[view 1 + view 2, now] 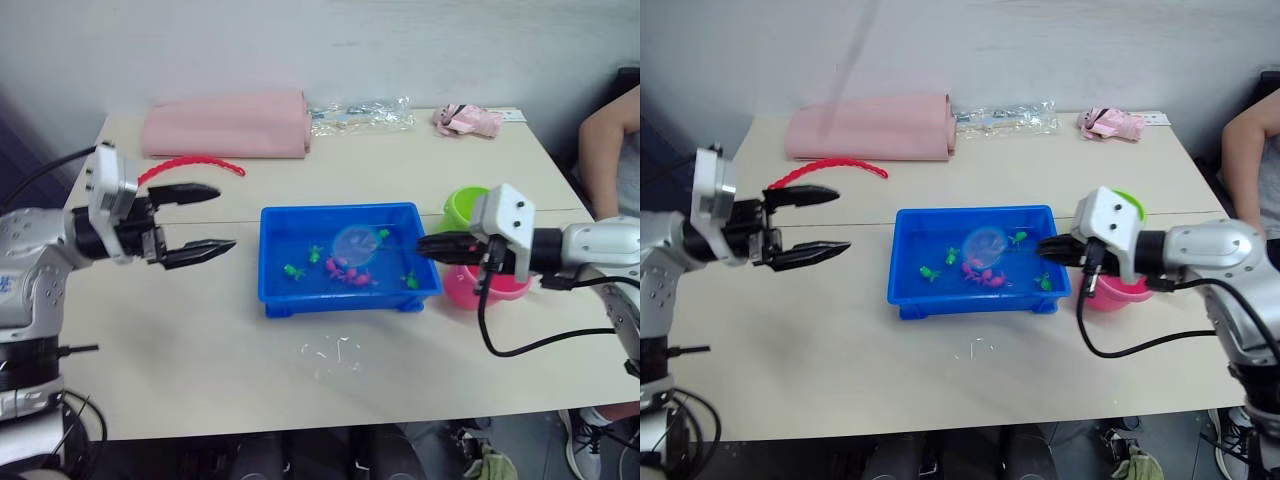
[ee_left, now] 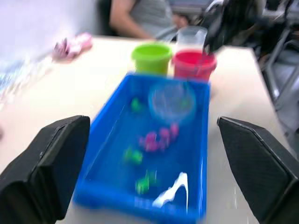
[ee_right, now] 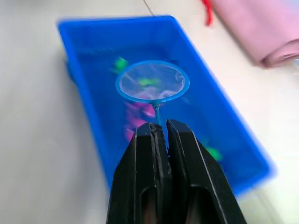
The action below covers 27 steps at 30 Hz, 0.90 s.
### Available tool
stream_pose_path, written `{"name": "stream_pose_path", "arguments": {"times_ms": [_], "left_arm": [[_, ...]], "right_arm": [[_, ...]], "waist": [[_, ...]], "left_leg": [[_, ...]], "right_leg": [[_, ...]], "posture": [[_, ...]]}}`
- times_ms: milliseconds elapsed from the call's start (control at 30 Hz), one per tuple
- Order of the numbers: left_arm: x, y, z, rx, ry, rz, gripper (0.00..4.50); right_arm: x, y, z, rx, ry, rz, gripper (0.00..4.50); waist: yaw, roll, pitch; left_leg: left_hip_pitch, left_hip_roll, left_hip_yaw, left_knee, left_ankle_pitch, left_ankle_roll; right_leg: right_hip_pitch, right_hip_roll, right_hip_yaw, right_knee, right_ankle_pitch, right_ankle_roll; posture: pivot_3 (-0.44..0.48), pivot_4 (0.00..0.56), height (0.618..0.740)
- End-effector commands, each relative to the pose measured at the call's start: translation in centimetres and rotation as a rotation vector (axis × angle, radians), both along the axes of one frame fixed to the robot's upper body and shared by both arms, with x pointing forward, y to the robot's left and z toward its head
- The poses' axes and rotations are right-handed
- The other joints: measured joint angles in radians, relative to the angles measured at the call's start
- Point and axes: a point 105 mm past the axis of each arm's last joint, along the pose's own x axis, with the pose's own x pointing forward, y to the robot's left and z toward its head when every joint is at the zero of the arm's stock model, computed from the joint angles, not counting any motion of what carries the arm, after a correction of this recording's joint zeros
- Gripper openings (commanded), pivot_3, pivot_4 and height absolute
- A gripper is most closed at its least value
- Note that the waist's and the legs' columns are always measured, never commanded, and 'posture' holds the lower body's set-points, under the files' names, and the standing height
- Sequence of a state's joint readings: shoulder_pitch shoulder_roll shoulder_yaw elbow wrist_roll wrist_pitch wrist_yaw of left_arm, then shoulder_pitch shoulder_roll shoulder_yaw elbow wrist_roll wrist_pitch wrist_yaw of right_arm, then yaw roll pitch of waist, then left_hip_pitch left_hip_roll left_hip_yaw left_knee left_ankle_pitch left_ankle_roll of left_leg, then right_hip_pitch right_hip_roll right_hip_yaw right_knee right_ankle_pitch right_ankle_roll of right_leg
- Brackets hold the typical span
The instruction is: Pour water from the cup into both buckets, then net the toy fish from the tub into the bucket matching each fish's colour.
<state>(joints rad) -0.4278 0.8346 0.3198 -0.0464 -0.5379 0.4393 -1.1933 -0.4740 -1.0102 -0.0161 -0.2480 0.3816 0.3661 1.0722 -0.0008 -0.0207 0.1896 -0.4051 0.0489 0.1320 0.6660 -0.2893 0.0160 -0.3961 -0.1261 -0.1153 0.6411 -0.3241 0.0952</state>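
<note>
Netting stage: right gripper [image 3: 159,128] jaws clamped on the net [image 3: 152,81], hoop over fish [image 1: 350,275] in the tub [image 1: 340,298], frame centre. Fish all unsorted. Left gripper [image 1: 205,218] jaws apart, moving.

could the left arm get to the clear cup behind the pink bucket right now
Probably not easily. The cup stands beyond the tub, behind the pink bucket, with the right gripper alongside.

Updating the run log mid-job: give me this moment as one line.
right claw: shut on blue-rimmed mesh net over shallow blue plastic tub | left claw: open, empty | tiny plastic fish: in tub
</note>
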Motion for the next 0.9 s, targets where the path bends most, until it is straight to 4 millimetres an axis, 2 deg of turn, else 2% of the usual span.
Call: {"name": "stream_pose_path", "arguments": {"times_ms": [33,200,433,567,700,900], "left_arm": [[-0.7,1.0,-0.9,0.073,-0.068,0.036,4.48],[-2.3,-0.3,-3.3,0.101,-0.037,-0.063,4.48],[-1.6,-2.6,-3.5,0.101,-0.023,-0.152,4.48],[-1.2,-3.1,-4.0,0.158,0.004,-0.178,4.48],[-0.9,-3.7,-3.6,0.153,-0.009,-0.199,4.48],[-0.9,-4.2,-3.7,0.147,-0.009,-0.217,4.48]], "right_arm": [[0.9,-1.3,1.3,-0.091,-0.137,0.015,0.00],[2.3,-2.1,0.6,-0.259,-0.194,0.063,0.00],[3.7,-1.5,-0.9,-0.341,-0.189,0.126,0.00],[4.3,-1.7,-1.9,-0.378,-0.170,0.134,0.00],[4.5,-2.0,-2.6,-0.401,-0.153,0.141,0.00],[4.3,-1.3,-3.4,-0.395,-0.111,0.182,0.00]], "waist": [[-0.002,0.000,0.000],[-0.007,0.000,0.000],[-0.006,0.000,0.000],[-0.007,0.000,0.000],[-0.007,0.000,0.000],[-0.014,0.000,0.000]], "left_leg": [[0.000,0.000,0.000,0.000,0.000,0.000],[0.001,0.000,0.003,0.000,0.000,0.000],[0.001,0.000,0.004,0.000,0.000,0.000],[0.001,0.000,0.005,0.000,0.000,0.000],[0.001,0.000,0.005,0.000,0.000,0.000],[0.002,0.001,0.005,0.000,0.000,0.000]], "right_leg": [[0.000,-0.001,0.000,-0.002,0.000,0.000],[-0.002,-0.001,0.002,-0.001,0.000,0.000],[-0.002,-0.001,0.003,0.001,0.000,0.000],[-0.003,-0.001,0.004,0.003,0.000,0.000],[-0.002,-0.001,0.004,0.003,0.000,0.000],[-0.003,0.000,0.005,0.004,0.000,0.000]], "posture": [[0.000,0.150,0.740],[0.000,0.150,0.740],[0.000,0.150,0.740],[0.000,0.150,0.740],[0.000,0.150,0.740],[0.000,0.150,0.740]]}}
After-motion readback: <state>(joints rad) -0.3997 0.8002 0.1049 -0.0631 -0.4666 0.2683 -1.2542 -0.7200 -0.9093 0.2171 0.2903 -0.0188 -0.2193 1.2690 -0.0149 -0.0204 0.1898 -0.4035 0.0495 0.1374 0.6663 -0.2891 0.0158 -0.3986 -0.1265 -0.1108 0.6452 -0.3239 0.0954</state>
